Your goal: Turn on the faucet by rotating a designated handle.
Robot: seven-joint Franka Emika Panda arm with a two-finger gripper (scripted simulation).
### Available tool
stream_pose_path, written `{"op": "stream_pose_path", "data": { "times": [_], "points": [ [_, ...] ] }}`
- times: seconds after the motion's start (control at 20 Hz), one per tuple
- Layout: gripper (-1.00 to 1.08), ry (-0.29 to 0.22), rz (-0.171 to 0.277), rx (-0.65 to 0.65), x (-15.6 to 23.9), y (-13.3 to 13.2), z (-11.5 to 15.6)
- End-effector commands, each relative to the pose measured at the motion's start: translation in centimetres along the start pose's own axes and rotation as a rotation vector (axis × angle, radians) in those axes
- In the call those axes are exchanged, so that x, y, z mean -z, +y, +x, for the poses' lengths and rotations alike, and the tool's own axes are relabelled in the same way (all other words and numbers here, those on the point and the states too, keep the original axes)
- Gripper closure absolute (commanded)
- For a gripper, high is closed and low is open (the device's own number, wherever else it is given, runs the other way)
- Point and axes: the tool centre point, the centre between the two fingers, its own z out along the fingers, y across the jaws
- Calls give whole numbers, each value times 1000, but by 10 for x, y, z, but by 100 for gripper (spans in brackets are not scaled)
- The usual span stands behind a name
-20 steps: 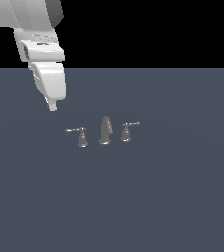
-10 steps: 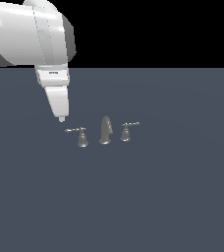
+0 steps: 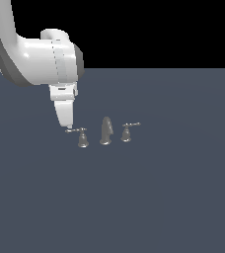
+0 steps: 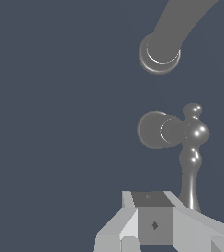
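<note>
The faucet is a small grey metal set: an upright spout (image 3: 106,131) between two lever handles. The handle (image 3: 82,138) with the wider bell base stands on the exterior view's left, its thin lever (image 3: 74,130) pointing left. The smaller twin (image 3: 127,132) is on the right. My gripper (image 3: 67,126) hangs point down with its tip at the outer end of that lever, fingers together and holding nothing. In the wrist view the gripper (image 4: 152,203) sits just beside the lever's end (image 4: 190,189), with the handle's base (image 4: 155,129) and the spout (image 4: 160,51) beyond. Contact cannot be judged.
The faucet stands on a flat dark blue-grey surface (image 3: 159,197). The white arm (image 3: 40,62) reaches in from the exterior view's upper left, above and left of the faucet.
The gripper has come down and to the exterior view's right, from above and left of the faucet to the end of the left lever. The faucet has not moved.
</note>
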Motion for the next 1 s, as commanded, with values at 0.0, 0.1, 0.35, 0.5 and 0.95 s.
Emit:
{"op": "stream_pose_path", "data": {
  "times": [0.0, 0.1, 0.35, 0.5, 0.95],
  "points": [
    [108, 0, 1, -25, -7, -7, 4],
    [108, 0, 1, -39, -10, -10, 6],
    [108, -1, 1, -52, -14, -13, 8],
    [108, -1, 1, -52, -14, -13, 8],
    [108, -2, 1, -52, -13, 10, -5]
  ]
}}
